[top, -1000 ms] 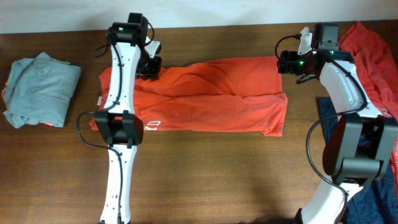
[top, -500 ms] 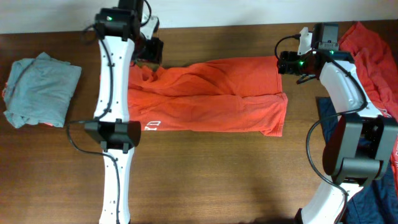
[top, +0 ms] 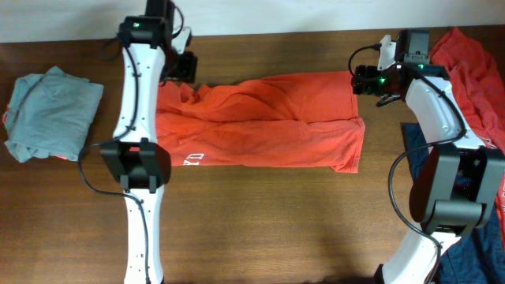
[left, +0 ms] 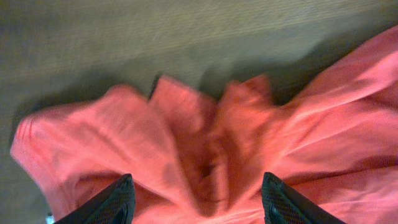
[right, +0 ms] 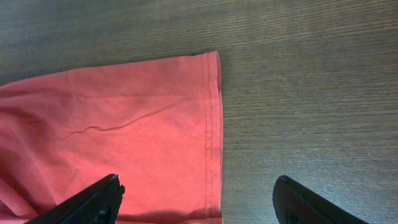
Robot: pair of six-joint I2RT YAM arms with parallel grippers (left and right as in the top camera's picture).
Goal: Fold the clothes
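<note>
I judge the work to be about in the middle. The orange-red T-shirt (top: pixel 268 142) lies across the far half of the table (top: pixel 260 229) as a long flat band, and it looks to me already folded once along its length, with the white lettering (top: pixel 193 160) showing at the near left edge. Its left end is not tidy: in the left wrist view the cloth there is bunched into several soft ridges. The right end is flat, with a straight hem (right: pixel 211 124). What is left for this shirt, in my opinion, is to smooth the left end and to fold the band across. A grey-green garment (top: pixel 51 110) rests at the left side of the table as a compact bundle, so I count it as done. At the far right a red garment (top: pixel 473 59) and a navy garment (top: pixel 483 248) lie in a loose heap, not folded.

My left arm reaches far over the table, and the left gripper (top: pixel 183 67) hangs above the bunched far left corner. Its fingers (left: pixel 121 200) are spread wide and grasp nothing. My right arm bends toward the far right corner, where the right gripper (top: pixel 364 80) hovers over the hem, its fingers (right: pixel 99 202) also wide apart and empty
</note>
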